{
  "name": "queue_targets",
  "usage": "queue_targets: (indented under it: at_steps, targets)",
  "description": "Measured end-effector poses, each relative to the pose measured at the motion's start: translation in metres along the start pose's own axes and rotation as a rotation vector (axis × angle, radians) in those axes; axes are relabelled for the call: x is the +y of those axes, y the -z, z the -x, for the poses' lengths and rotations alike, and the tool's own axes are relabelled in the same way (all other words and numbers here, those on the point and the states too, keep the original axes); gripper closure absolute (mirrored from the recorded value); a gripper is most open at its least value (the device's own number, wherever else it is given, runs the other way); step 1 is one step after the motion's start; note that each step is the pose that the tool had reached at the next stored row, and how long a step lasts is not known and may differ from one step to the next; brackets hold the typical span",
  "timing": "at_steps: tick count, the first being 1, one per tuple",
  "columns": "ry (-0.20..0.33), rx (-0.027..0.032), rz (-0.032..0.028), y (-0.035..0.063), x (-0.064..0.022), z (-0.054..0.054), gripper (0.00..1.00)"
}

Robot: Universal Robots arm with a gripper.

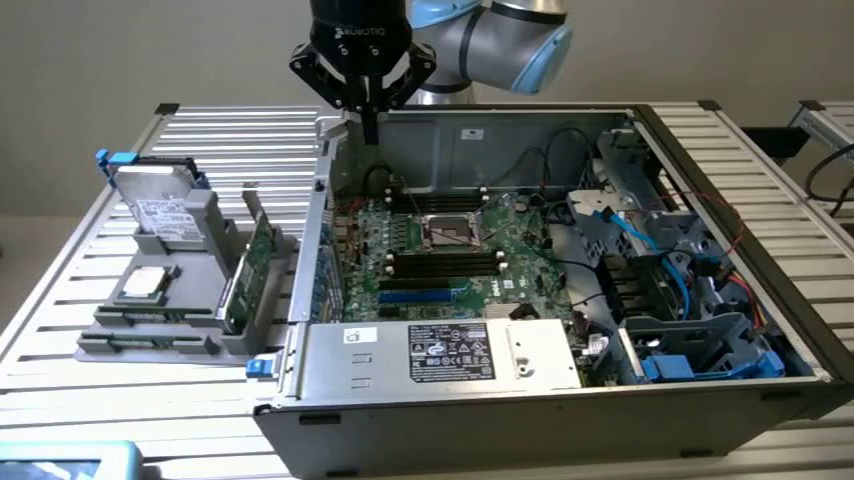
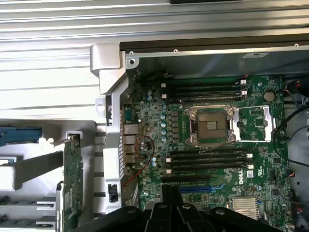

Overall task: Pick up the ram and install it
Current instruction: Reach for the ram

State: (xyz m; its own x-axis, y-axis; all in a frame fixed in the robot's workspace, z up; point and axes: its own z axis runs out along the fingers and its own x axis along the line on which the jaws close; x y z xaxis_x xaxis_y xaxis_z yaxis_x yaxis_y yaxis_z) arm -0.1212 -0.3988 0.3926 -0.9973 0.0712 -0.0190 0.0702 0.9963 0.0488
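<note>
My gripper hangs shut with nothing between its fingers, above the far left corner of the open computer case in the exterior view. In the wrist view the gripper shows as dark closed fingers over the motherboard. Black memory slots lie on either side of the CPU socket. Green boards stand on edge in a grey holder outside the case, at the exterior view's left. I cannot tell which of them is the ram. One green board appears edge-on in the wrist view.
The holder also carries a hard drive and a small chip. Inside the case are a blue slot, loose cables and drive cages at the exterior view's right. A power supply sits at the front. The slatted table surrounds everything.
</note>
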Motion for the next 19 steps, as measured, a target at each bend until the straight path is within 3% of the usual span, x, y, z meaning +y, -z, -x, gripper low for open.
queue_targets:
  at_steps: [5,10,19]
  targets:
    - [0.0,0.0001,-0.0001,-0.0004,-0.0027,-0.001,0.89]
    - [0.0,0.0001,0.0003,-0.0002,-0.0138,-0.003,0.89]
    - [-0.001,0.0015,0.0007,-0.001,-0.0199,-0.028,0.89]
